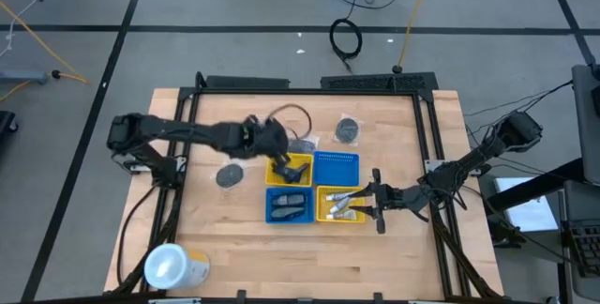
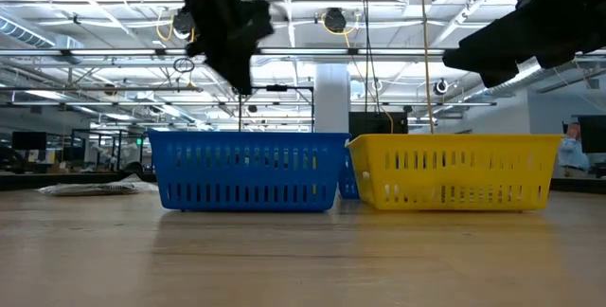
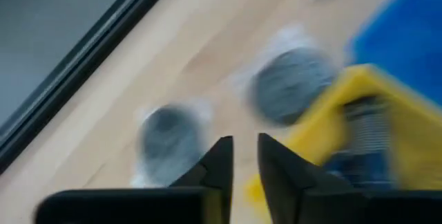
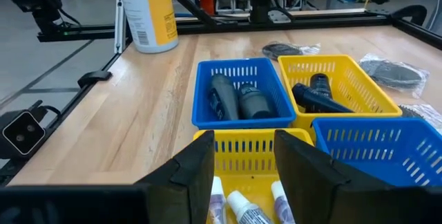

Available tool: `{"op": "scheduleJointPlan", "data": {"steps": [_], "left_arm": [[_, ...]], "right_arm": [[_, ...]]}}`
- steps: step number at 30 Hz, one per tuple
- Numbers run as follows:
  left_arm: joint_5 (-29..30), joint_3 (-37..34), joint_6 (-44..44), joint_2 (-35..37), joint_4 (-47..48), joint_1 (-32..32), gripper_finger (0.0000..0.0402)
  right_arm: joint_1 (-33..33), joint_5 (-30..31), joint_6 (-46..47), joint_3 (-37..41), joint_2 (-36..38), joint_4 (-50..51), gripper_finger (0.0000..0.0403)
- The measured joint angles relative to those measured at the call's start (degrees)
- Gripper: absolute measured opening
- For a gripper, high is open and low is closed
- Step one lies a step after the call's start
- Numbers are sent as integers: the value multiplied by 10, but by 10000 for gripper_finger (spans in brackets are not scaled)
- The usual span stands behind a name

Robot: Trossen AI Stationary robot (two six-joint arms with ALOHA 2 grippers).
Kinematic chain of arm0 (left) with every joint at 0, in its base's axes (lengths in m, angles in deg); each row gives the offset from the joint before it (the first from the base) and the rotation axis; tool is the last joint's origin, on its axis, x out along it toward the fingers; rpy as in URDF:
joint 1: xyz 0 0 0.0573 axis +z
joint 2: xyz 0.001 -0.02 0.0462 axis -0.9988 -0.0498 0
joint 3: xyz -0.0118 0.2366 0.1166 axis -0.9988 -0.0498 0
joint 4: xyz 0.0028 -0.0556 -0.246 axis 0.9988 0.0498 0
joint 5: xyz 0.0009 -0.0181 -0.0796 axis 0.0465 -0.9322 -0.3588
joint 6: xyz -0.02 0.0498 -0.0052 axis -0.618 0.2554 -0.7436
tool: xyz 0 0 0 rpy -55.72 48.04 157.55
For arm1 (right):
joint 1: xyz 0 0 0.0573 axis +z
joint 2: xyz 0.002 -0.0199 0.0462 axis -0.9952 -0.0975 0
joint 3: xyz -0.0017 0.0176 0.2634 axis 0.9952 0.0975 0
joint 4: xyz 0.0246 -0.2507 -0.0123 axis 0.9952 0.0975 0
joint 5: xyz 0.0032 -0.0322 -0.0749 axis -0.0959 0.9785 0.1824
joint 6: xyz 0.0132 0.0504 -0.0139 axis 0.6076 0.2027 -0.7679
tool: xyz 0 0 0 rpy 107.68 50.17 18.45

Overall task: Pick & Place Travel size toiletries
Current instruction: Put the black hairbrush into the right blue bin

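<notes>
Four small baskets sit pushed together in a square on the wooden surface (image 1: 234, 238): a yellow basket (image 1: 293, 170) and a blue basket (image 1: 336, 168) at the back, a second blue basket (image 1: 289, 205) and a second yellow basket (image 1: 330, 212) in front. The left end effector (image 1: 278, 165) hangs over the back yellow basket's outer edge; its wrist view is heavily smeared, yet the two dark fingers (image 3: 219, 169) show a narrow gap with nothing between them. Past them, two dark grey round pieces in clear wrappers (image 3: 293, 84) lie on the wood, one touching the basket's corner, both only vague blobs. The right end effector (image 1: 361, 204) hovers over the front yellow basket with its fingers (image 4: 200, 165) spread and empty; below them the white tubes (image 4: 242, 209) lie in that basket, cut off by the picture's edge. The front blue basket holds two dark grey bottles (image 4: 238, 101) and the back yellow one dark bottles (image 4: 319, 94) lying across each other. More wrapped round pieces (image 1: 348, 131) rest on the wood behind the baskets and another (image 1: 231, 174) beside the left arm. A white-topped yellow cylinder (image 1: 176, 267) stands near the front left corner. From table height the basket walls hide all the contents.
</notes>
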Motion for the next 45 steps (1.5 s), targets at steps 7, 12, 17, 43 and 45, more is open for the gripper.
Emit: {"op": "scheduleJointPlan", "data": {"steps": [7,12,17,43,45], "left_arm": [[-50,0,-62,0,107,107,163],[-94,-16,-65,0,102,167,220],[-140,-42,-62,0,101,221,252],[-321,-231,-32,0,-151,347,262],[-339,-245,-33,0,-186,352,259]], "right_arm": [[0,-2,0,0,0,1,140],[0,-2,0,0,0,1,141],[0,-2,0,0,0,1,140],[0,-3,0,0,0,1,142],[0,-3,0,0,0,1,141]]}}
